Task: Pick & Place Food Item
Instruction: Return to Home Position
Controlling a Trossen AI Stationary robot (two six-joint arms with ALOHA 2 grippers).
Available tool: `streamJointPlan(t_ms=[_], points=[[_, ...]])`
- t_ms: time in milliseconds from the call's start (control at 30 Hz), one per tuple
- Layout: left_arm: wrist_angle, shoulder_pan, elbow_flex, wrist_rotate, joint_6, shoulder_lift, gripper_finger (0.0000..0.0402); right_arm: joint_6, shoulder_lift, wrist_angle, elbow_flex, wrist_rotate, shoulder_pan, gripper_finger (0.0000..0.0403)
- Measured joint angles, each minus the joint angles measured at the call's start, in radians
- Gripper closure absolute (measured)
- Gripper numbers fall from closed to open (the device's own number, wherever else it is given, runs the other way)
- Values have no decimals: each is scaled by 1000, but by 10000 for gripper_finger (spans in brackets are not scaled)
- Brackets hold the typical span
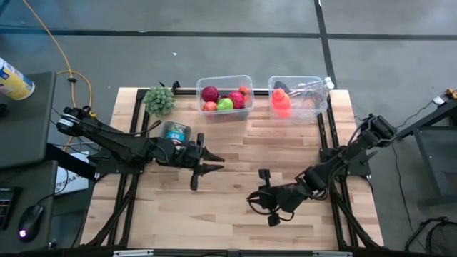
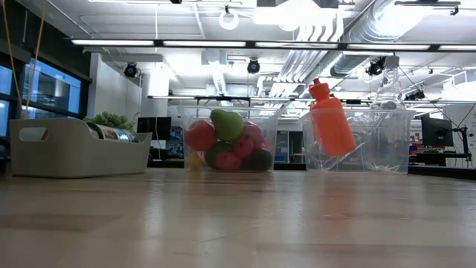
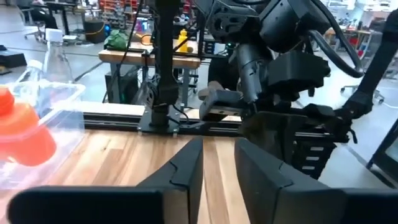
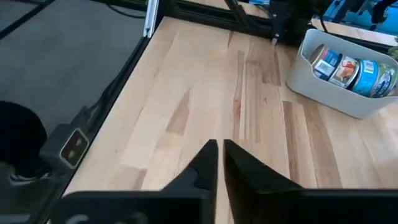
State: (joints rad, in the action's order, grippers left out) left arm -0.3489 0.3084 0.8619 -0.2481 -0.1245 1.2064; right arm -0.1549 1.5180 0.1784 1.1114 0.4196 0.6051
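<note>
Left gripper (image 1: 220, 163), right gripper (image 1: 250, 199) above table (image 1: 235, 143) — empty.

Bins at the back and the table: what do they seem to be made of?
Left bin: clear glossy plastic, it seems; the fruit shows through its walls. Right bin: the same clear plastic; the orange bottle shows through. Table: light wood planks with visible grain, smooth finish; solid or laminate, I cannot tell.
</note>
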Motion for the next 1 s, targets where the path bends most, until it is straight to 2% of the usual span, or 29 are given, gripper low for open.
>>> streamJointPlan(t_ms=[167, 367, 667, 767, 867, 1000], points=[[1, 0, 0, 7, 8, 0, 342, 0, -18, 46, 0, 0, 29, 399], [-25, 0, 0, 7, 44, -2, 380, 2, -101, 138, 0, 0, 69, 401], [-19, -23, 0, 6, 84, 9, 385, 3, -233, 205, 0, 45, 140, 401], [-14, -36, 1, 5, 157, 30, 385, 26, -276, 226, 0, 53, 157, 401], [5, -66, 1, 13, 200, 43, 386, 127, -334, 302, 0, 18, 164, 401], [83, -123, 1, 15, 170, 11, 399, 163, -446, 342, -8, -83, 134, 401]])
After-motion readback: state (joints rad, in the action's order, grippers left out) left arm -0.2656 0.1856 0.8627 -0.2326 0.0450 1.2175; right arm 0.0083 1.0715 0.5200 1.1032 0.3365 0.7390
